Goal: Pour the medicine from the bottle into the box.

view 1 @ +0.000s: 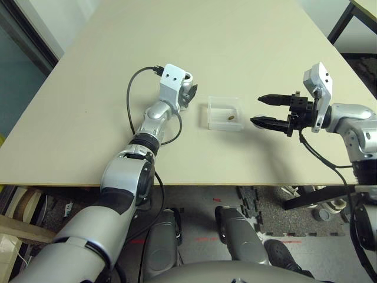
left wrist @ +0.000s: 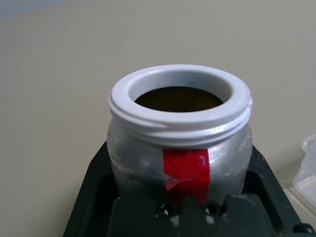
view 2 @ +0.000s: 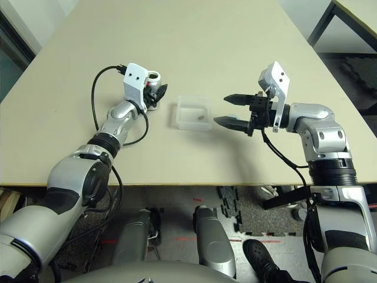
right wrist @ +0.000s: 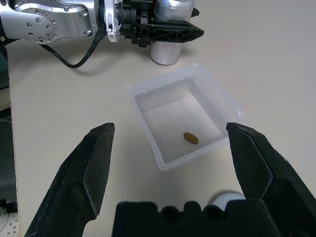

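The open bottle (left wrist: 180,163) is gripped upright by the left hand (view 2: 158,94), to the left of the box (right wrist: 185,116). The pill (right wrist: 191,138) is contained in the box. To the box's right, the right hand (right wrist: 170,128) is held wide open, empty.

I read the bench (view 1: 224,53) as plain beige. The bottle (left wrist: 133,163) is silver-grey with a white neck ring (left wrist: 237,101) and one red stripe (left wrist: 186,170). The box (right wrist: 170,106) is clear and colourless. The medicine (right wrist: 191,138) is brownish-yellow. Both the left gripper (view 2: 161,93) and right gripper (right wrist: 170,148) have black fingers.
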You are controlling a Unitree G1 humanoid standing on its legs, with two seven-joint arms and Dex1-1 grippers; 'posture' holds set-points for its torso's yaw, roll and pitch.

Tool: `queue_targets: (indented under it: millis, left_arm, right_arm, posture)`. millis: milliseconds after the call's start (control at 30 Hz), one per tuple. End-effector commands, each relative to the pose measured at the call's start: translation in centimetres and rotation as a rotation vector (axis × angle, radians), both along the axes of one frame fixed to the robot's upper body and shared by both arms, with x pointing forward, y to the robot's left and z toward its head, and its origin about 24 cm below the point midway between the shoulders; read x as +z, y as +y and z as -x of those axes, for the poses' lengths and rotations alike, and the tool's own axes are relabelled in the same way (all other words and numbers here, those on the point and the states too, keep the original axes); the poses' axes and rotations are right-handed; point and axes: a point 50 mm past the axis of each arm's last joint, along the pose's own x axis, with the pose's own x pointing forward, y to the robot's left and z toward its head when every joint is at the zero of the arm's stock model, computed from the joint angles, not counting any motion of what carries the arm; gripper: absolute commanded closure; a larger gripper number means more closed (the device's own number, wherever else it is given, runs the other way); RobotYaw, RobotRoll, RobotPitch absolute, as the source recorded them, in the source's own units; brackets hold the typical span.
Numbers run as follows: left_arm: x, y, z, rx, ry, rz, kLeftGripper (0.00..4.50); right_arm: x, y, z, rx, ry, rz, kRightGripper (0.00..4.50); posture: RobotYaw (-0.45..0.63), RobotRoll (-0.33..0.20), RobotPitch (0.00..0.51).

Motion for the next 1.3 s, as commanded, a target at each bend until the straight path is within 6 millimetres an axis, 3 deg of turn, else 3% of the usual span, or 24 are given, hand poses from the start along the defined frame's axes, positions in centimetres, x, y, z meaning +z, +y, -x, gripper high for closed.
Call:
queue_targets:
  millis: [33,133,167,900,1067,1300]
  left_arm:
    - [-1.4,0.5,0.3,0.027,0.061,-0.009,1.13]
    - [-1.5,0.5,0.3,0.033,0.071,0.005,0.09]
    - [-1.5,0.5,0.3,0.034,0.071,0.006,0.04]
    - [-3.8,1.9,2.2,0.056,0.006,0.117,0.04]
    - [-4.3,2.6,4.0,0.071,-0.04,0.176,0.04]
    - [-5.0,4.6,8.3,0.082,-0.001,0.191,0.04]
  right_arm:
    - [0.1,0.2,0.2,0.008,-0.004,0.004,0.0]
    - [0.1,0.2,0.2,0.009,-0.004,0.003,0.0]
    - [0.1,0.2,0.2,0.009,-0.004,0.003,0.0]
    - [-0.2,0.6,-0.4,0.014,-0.011,-0.01,0.0]
    - [-0.4,0.7,-0.4,0.012,-0.012,-0.017,0.0]
    - [-0.5,0.2,-0.7,-0.001,-0.015,-0.019,0.0]
  posture:
    - [-0.25,0.0,0.161]
    - [-0.25,0.0,0.161]
    - [-0.25,0.0,0.161]
    - [-0.22,0.0,0.156]
    - [-0.22,0.0,0.156]
    - [-0.19,0.0,0.157]
